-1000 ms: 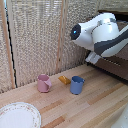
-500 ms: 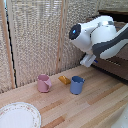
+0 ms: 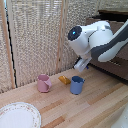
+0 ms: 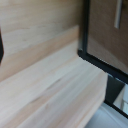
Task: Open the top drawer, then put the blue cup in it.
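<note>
Woven screens back a pale wooden bench (image 3: 100, 107) where the blue cup (image 3: 76, 85) stands beside a pink mug (image 3: 43, 83) — not yet moved. Dresser (image 3: 117, 60) at right; whether its top drawer is open I cannot tell; the jaws are open.

pink mug (image 3: 43, 83) upright on wooden table (image 3: 100, 107); small orange object (image 3: 64, 79) behind; patterned plate (image 3: 17, 115) at near corner.

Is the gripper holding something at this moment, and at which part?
Nothing seems held: the gripper hangs above the blue cup, apart from it. Jaws open.
</note>
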